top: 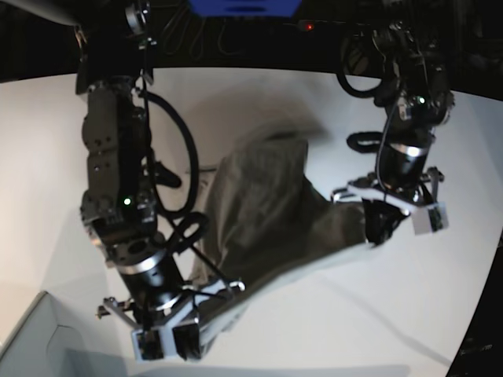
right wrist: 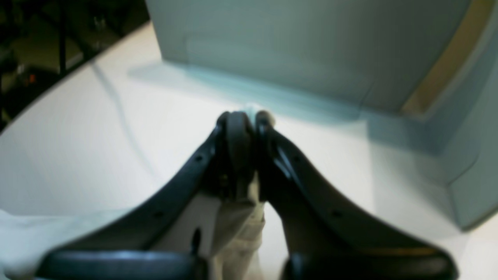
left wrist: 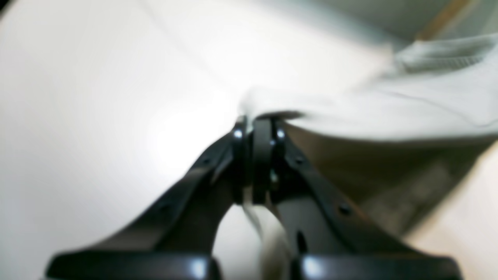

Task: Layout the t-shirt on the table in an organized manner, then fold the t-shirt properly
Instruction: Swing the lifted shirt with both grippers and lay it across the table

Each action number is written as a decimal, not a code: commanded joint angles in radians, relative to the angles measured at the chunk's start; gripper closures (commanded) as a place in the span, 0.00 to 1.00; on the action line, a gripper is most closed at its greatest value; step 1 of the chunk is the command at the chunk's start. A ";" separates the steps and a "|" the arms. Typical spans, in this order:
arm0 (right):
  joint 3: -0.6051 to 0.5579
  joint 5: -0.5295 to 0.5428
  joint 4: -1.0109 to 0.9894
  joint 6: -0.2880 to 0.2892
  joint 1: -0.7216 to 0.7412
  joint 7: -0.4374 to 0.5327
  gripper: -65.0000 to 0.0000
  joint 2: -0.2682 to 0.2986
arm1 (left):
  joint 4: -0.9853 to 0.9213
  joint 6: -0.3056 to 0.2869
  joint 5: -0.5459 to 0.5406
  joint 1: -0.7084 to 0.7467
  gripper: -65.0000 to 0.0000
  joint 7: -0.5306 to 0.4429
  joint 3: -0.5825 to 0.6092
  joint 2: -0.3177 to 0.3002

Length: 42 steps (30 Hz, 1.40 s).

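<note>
T-shirt (top: 271, 208) hangs stretched between both arms, raised over the table (top: 440, 306) middle. Left gripper (left wrist: 258, 130) clamped on one cloth edge; right gripper (right wrist: 245, 118) pinched on another, near the table's front edge.

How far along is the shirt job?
Done: both end effectors are shut on the shirt, left and right, cloth pinched between each pair of jaws. In hand: the shirt hangs stretched between them, lifted and bunched above the table. Left: spreading it flat, then every fold.
</note>
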 commanded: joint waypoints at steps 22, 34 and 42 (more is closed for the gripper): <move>-0.128 -0.003 -0.068 0.073 0.369 0.024 1.00 -0.095 | 0.057 -0.007 -0.185 -0.251 1.00 -0.027 -0.366 -0.101; -0.082 -0.004 -0.026 0.076 0.272 0.031 1.00 0.005 | 0.053 -0.007 -0.515 -0.009 1.00 -0.025 -0.090 -0.162; 0.068 0.000 0.017 0.078 0.223 0.033 1.00 0.151 | 0.002 -0.007 -0.513 -0.069 0.99 -0.024 0.334 -0.143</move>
